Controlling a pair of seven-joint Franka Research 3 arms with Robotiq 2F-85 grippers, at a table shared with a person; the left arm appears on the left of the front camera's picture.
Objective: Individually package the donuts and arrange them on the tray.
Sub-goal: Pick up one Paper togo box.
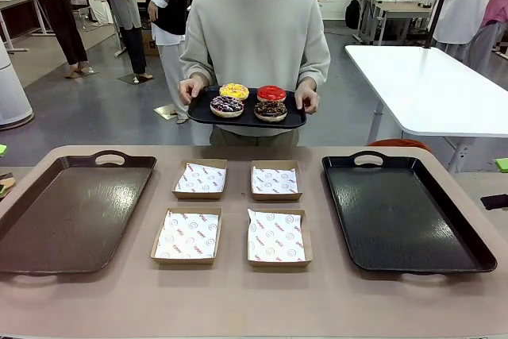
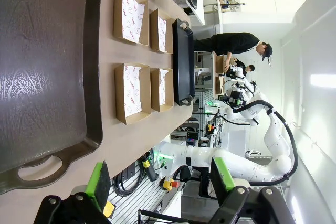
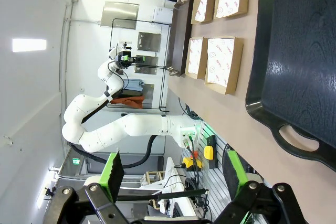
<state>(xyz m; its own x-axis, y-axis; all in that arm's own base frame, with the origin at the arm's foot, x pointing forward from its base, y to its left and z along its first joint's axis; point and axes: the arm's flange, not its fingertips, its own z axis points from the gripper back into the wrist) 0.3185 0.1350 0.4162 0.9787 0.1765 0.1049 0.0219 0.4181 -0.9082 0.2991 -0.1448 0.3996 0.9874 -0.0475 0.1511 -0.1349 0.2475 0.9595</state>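
One tan rectangular table (image 1: 254,299) spans the foreground. At its far side stands a person in a pale grey sweater (image 1: 254,29), clear of the table edge. Two large handled plastic trays lie flat on the table: a brown tray (image 1: 71,212) at the robot's left and a black tray (image 1: 397,212) at its right, well apart. The person holds a smaller black serving tray (image 1: 248,119) level in both hands, at waist height beyond the table. The left gripper (image 2: 160,179) is released, its green pads spread wide with nothing between them; the right gripper (image 3: 173,174) is likewise released and empty. Four shallow brown cardboard boxes lined with printed white paper (image 1: 200,179) sit between the large trays in a two-by-two grid. The donuts rest on the serving tray, also two by two: yellow-iced donut (image 1: 234,91) and red-iced donut (image 1: 271,94) behind, dark drizzled donut (image 1: 227,105) and dark chocolate donut (image 1: 271,109), apparently sprinkled, in front.
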